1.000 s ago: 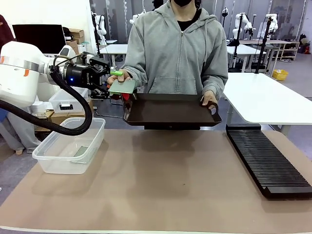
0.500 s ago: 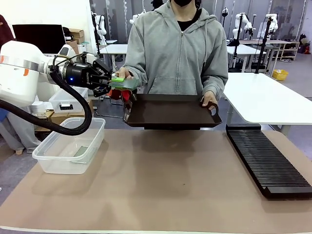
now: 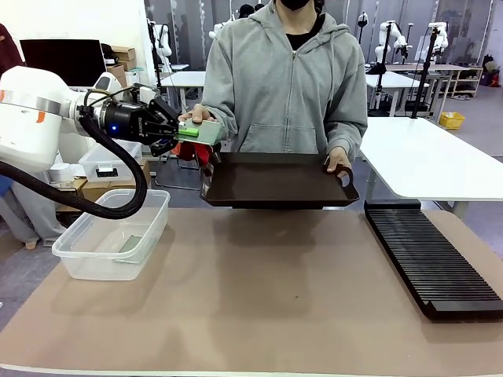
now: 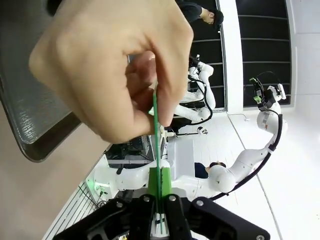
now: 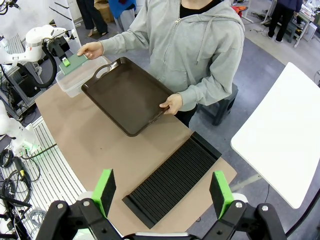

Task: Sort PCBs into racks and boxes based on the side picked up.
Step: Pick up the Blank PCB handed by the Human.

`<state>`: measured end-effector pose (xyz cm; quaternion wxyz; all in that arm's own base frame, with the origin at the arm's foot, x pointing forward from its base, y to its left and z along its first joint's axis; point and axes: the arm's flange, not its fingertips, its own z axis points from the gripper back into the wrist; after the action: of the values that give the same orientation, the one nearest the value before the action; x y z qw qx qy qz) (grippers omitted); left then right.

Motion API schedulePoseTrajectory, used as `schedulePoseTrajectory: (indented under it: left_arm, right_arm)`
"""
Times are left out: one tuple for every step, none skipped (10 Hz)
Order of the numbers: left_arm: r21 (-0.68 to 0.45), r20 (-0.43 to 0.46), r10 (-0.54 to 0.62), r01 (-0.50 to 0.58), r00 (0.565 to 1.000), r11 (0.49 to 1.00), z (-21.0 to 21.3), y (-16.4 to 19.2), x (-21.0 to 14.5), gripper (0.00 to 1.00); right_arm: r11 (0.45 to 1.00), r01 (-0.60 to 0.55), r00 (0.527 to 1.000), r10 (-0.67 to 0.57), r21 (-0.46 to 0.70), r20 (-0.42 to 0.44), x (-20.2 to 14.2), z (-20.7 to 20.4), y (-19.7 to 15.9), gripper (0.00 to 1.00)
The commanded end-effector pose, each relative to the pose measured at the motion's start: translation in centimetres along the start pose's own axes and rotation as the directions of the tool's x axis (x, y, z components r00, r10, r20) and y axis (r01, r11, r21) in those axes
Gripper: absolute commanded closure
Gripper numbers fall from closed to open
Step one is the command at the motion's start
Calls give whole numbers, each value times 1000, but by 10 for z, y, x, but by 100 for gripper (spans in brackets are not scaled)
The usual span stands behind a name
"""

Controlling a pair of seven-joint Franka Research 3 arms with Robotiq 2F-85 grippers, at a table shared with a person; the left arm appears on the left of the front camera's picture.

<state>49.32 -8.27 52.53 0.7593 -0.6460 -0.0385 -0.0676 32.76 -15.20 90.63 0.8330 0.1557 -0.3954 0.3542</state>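
A person across the table holds out a green PCB (image 3: pixel 203 132) in one hand (image 3: pixel 194 118). My left gripper (image 3: pixel 181 132) is shut on the PCB's near edge. In the left wrist view the PCB (image 4: pixel 156 145) stands edge-on between my fingers, and the person's hand (image 4: pixel 110 65) still pinches its far end. Another PCB (image 3: pixel 130 243) lies flat in the clear box (image 3: pixel 78 259) at the left. The black rack (image 3: pixel 431 263) lies along the table's right side. My right gripper (image 5: pixel 162 194) hangs open high above the rack (image 5: pixel 172 181) with nothing in it.
The person's other hand (image 3: pixel 340 166) holds a dark brown handled tray (image 3: pixel 275 181) over the table's far edge. A smaller lidded clear box (image 3: pixel 110 163) sits behind my left arm. The brown mat between the box and the rack is bare.
My left gripper's fingers have closed onto the PCB's edge. The person's hand and the board have shifted slightly.
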Motion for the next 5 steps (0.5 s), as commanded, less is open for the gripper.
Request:
schedulePoseTrajectory:
  left_arm:
    - [-4,-20,-25,25,999,1000,6,2,0,100]
    - [0,-32,-21,21,999,1000,5,2,0,100]
    - [10,-49,-3,4,999,1000,2,4,0,100]
    - [-3,-5,0,0,1000,1000,1,0,-1,100]
    - [-3,-5,0,0,1000,1000,1,0,-1,100]
  right_arm:
    - [1000,-4,1000,4,20,7,-2,-1,3,0]
    - [1000,-4,1000,4,20,7,-2,-1,3,0]
    - [1000,-4,1000,4,20,7,-2,-1,3,0]
    - [1000,-4,1000,4,20,7,-2,-1,3,0]
    - [1000,-4,1000,4,20,7,-2,-1,3,0]
